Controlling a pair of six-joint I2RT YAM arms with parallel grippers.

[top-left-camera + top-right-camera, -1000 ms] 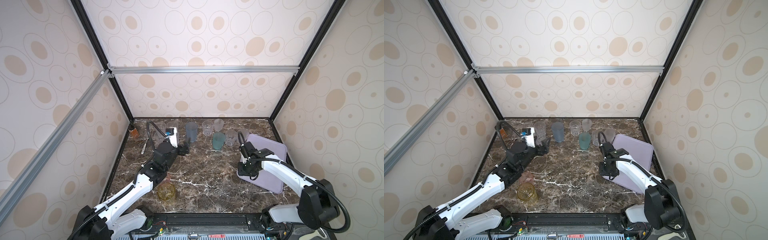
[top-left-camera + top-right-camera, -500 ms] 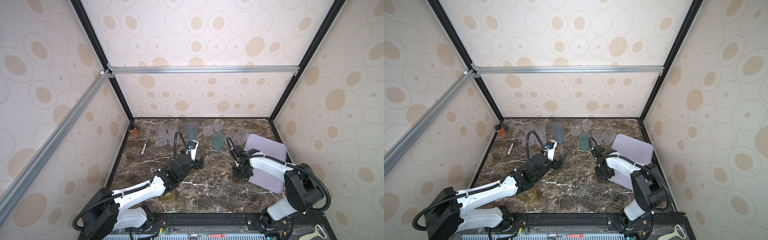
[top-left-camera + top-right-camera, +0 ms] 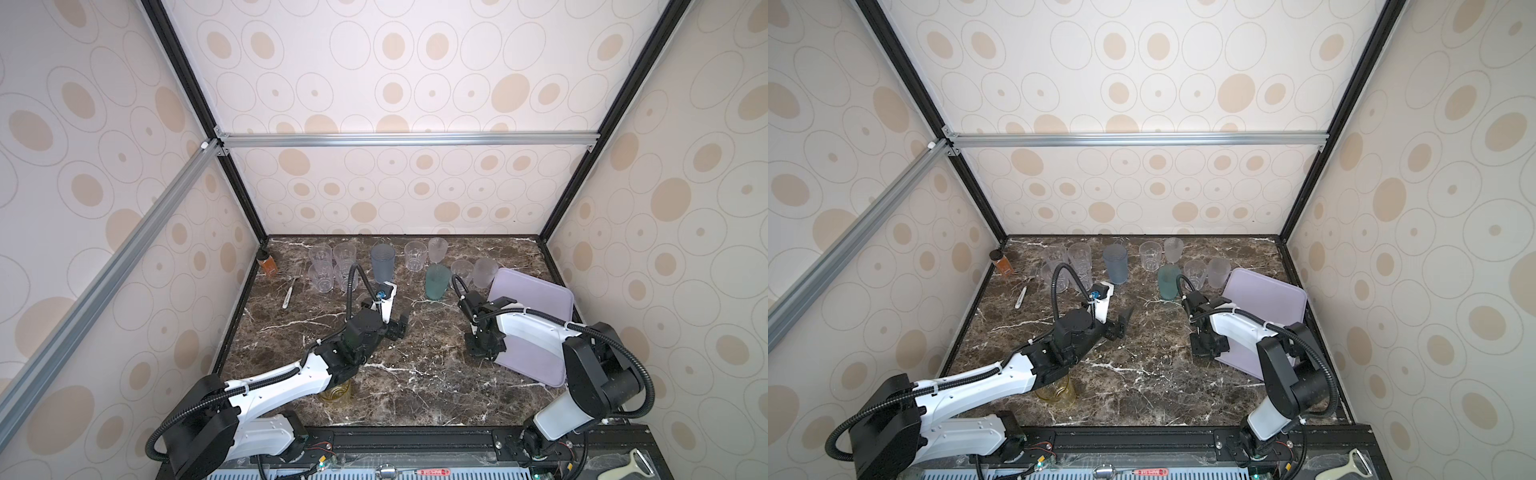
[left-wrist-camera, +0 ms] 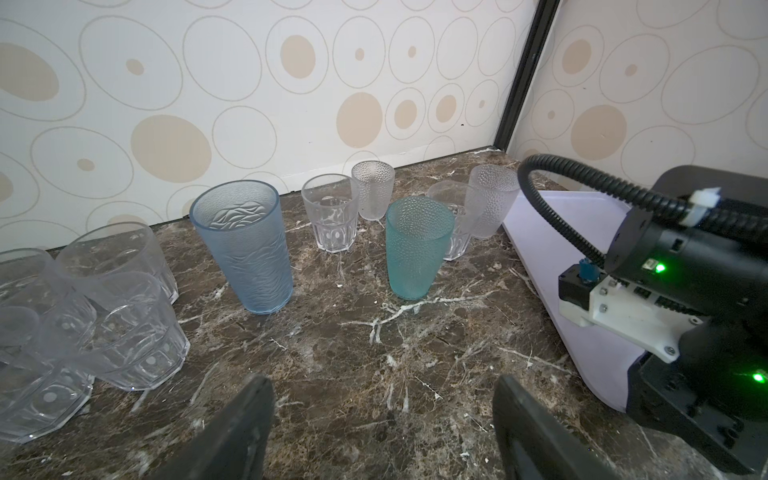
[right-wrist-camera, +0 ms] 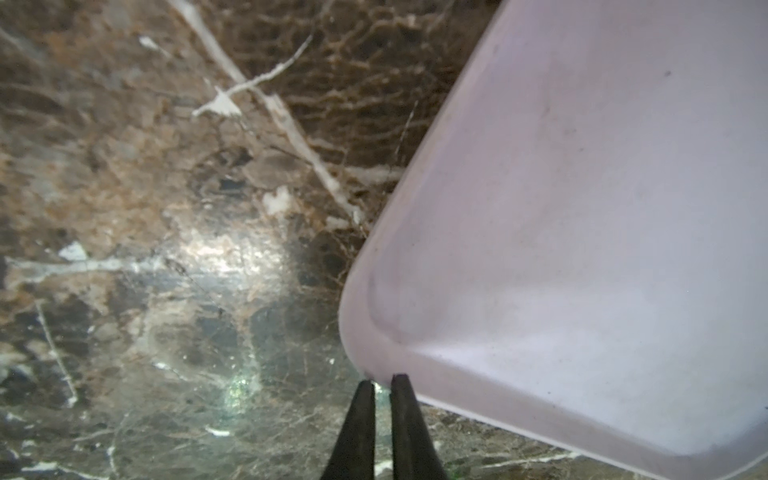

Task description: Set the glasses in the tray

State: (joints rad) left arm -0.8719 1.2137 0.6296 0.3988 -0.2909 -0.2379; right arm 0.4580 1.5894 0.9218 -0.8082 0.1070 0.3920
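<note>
Eleven glasses [image 3: 382, 262] on the bench [image 3: 415, 395]; one tray [image 3: 536, 299], corner clamped by the right gripper [image 5: 382, 384]; left gripper [image 4: 382, 386] spread apart.

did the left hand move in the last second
Yes. The left hand has pulled back from the blue-grey glass toward the front of the table and a bit toward the tray. It is open and empty.

Eleven glasses [image 3: 382, 264], one lavender tray [image 3: 536, 299], one amber bottle [image 3: 268, 266], one metal utensil [image 3: 290, 293]
</note>
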